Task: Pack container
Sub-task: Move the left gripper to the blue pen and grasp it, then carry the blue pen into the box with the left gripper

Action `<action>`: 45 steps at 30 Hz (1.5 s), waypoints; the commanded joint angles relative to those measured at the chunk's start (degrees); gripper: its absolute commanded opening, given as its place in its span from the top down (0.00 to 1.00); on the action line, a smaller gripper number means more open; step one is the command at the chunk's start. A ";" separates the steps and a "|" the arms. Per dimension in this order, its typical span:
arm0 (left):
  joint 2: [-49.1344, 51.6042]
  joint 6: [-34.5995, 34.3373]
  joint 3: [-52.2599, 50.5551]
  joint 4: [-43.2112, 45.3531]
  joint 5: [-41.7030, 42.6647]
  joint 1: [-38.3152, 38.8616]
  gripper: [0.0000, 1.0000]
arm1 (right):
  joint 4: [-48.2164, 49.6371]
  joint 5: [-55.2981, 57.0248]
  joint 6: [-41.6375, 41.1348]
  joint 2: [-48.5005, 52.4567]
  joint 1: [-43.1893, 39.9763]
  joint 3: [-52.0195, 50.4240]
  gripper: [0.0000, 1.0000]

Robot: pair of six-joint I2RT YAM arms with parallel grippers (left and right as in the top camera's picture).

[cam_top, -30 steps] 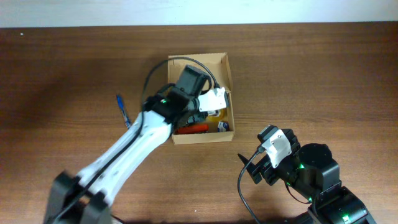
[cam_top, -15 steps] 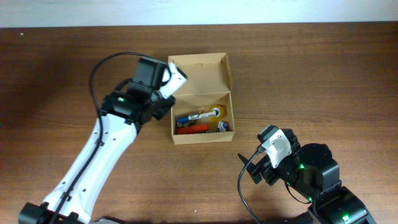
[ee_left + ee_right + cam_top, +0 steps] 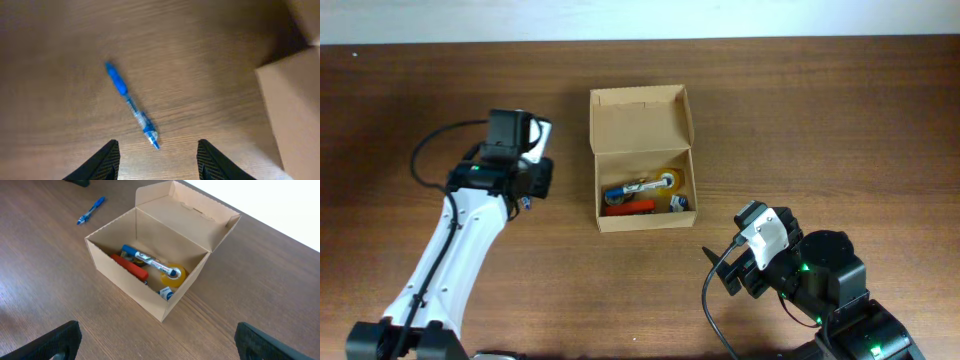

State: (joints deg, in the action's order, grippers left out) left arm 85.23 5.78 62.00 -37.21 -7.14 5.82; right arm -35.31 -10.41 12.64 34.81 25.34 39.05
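The brown cardboard container (image 3: 645, 221) stands mid-table with its flap lid open towards the far side. Inside lie a yellow tape roll (image 3: 668, 180), a red item (image 3: 628, 207) and a blue-and-silver pen (image 3: 625, 189). The right wrist view shows the container (image 3: 125, 287) too. A loose blue pen (image 3: 131, 105) lies on the table left of the container, also seen in the right wrist view (image 3: 91, 211). My left gripper (image 3: 159, 162) is open and empty well above the pen; overhead it (image 3: 523, 188) covers most of the pen. My right gripper (image 3: 160, 350) is open and empty, near the container's front right (image 3: 720, 272).
The container's side wall (image 3: 295, 110) stands right of my left gripper. The brown wooden table (image 3: 820, 130) meets a white surface along its far edge.
My left arm has come out of the container and swung left, over the loose blue pen. The right arm has not moved.
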 commanded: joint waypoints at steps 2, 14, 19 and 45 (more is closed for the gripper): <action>-1.33 -10.71 -5.11 4.98 -0.22 -3.48 0.51 | 0.17 0.55 0.24 0.07 0.48 -0.22 0.01; 9.40 -19.74 -9.31 17.57 -0.20 -4.87 0.50 | 0.17 0.55 0.24 0.07 0.48 -0.22 0.01; 14.51 -24.02 -9.31 21.35 -0.24 -4.87 0.50 | 0.17 0.55 0.24 0.07 0.48 -0.22 0.01; 19.71 -24.63 -9.29 21.79 -0.20 -4.55 0.98 | 0.17 0.55 0.24 0.07 0.48 -0.22 0.01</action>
State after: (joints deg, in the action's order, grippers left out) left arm 103.28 -18.70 53.28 -14.46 -7.88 1.15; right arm -35.29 -10.41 12.67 34.81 25.34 39.05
